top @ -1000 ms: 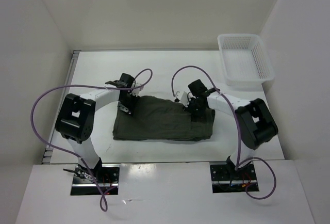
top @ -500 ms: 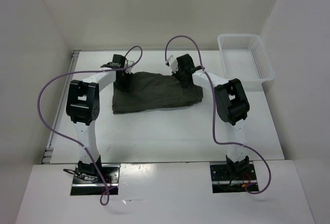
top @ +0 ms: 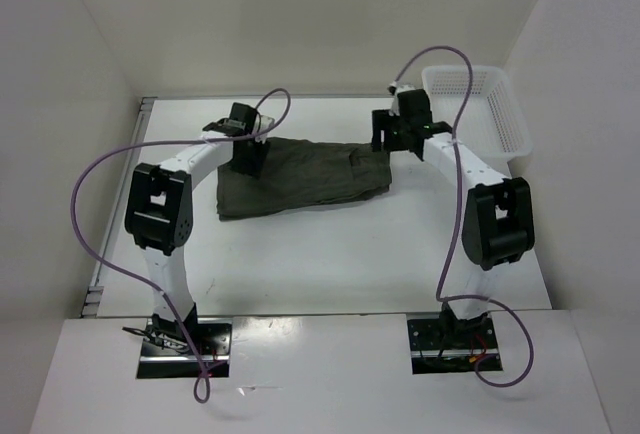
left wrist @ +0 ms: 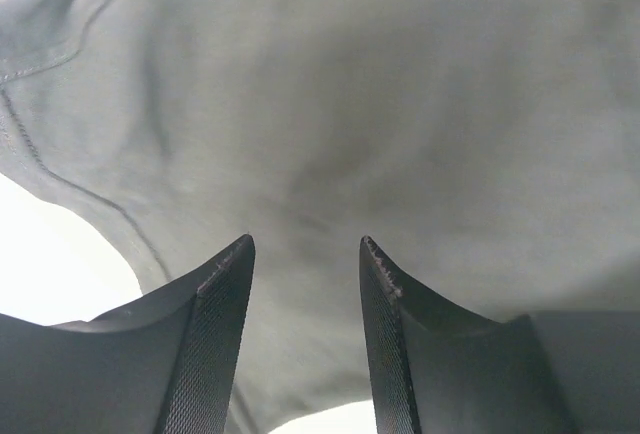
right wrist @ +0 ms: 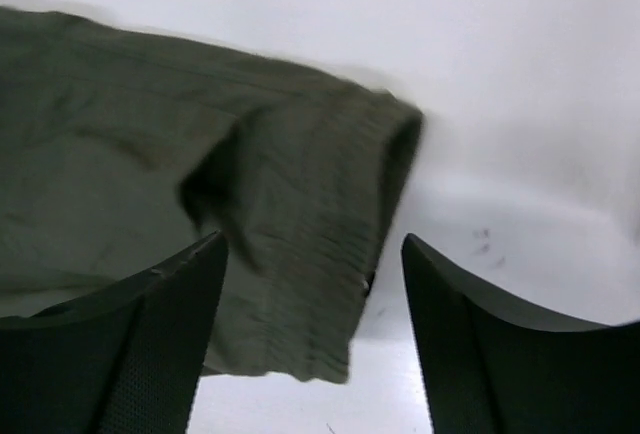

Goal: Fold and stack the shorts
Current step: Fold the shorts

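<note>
The dark olive-green shorts lie folded into a long strip across the back middle of the white table. My left gripper hovers over their back left corner. In the left wrist view its fingers stand apart, with the cloth lying flat beyond them and nothing pinched. My right gripper hangs open above the right end of the shorts. In the right wrist view its jaws stand wide over the ribbed waistband end, clear of the cloth.
A white mesh basket stands at the back right corner, just right of the right arm. White walls close the table in at the back and on both sides. Purple cables loop above both arms.
Both grippers carried the shorts toward the back of the table. The right gripper then let go, opened wide and drew off to the right. The left jaws have opened wider.
</note>
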`<act>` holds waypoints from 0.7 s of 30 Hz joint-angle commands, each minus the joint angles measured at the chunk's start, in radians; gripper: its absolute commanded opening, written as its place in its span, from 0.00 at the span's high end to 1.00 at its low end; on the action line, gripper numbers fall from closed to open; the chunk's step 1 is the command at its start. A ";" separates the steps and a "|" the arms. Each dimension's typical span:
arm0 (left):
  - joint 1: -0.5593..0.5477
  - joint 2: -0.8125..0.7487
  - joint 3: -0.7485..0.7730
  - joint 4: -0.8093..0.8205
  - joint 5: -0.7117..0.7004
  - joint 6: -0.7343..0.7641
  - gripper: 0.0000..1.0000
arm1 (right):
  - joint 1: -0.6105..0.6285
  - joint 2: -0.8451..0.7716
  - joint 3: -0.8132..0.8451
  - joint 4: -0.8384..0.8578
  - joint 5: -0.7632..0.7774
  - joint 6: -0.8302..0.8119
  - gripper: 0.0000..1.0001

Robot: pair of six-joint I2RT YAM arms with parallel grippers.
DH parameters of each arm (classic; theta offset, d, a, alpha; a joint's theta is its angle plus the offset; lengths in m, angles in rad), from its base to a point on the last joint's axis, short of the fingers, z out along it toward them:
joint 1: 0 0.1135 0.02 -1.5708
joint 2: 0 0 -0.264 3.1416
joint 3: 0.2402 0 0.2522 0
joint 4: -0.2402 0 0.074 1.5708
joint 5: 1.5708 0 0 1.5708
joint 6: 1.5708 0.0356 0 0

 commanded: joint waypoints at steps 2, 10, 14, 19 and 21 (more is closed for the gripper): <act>-0.065 -0.082 0.042 -0.037 -0.030 0.004 0.46 | -0.062 0.024 -0.106 -0.015 -0.205 0.187 0.16; -0.215 -0.010 0.146 -0.037 -0.024 0.004 0.44 | -0.095 0.107 -0.135 0.006 -0.178 0.348 0.13; -0.265 0.074 0.254 -0.037 0.005 0.004 0.44 | -0.104 0.137 -0.162 -0.026 -0.152 0.406 0.13; -0.285 0.159 0.306 -0.037 0.039 0.004 0.44 | -0.105 0.113 -0.222 -0.064 -0.152 0.428 0.13; -0.294 0.168 0.306 -0.028 0.051 0.004 0.43 | -0.105 0.094 -0.244 -0.078 -0.139 0.428 0.13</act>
